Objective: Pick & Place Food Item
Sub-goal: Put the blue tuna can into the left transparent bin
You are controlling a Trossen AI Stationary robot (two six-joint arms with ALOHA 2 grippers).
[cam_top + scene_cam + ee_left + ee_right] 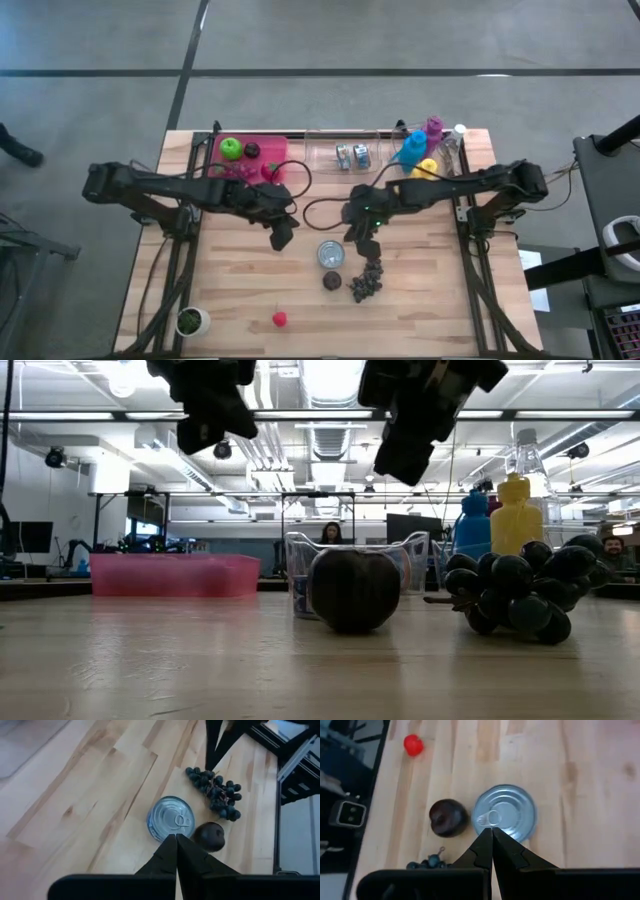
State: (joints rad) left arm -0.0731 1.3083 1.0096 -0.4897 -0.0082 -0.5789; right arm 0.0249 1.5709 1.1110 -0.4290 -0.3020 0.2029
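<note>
Plum (332, 280) is sitting on the wooden surface (240, 290) beside the can (331, 254) and grapes (366, 283) — unheld. Both claws are hanging above, left claw (282, 237) and right claw (366, 246), fingers pressed together and empty — probably positioning before any grasp.

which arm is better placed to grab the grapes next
Probably the right: its shut end effector hangs just behind the grapes. The left end effector, also shut, sits farther off, beyond the can.
</note>
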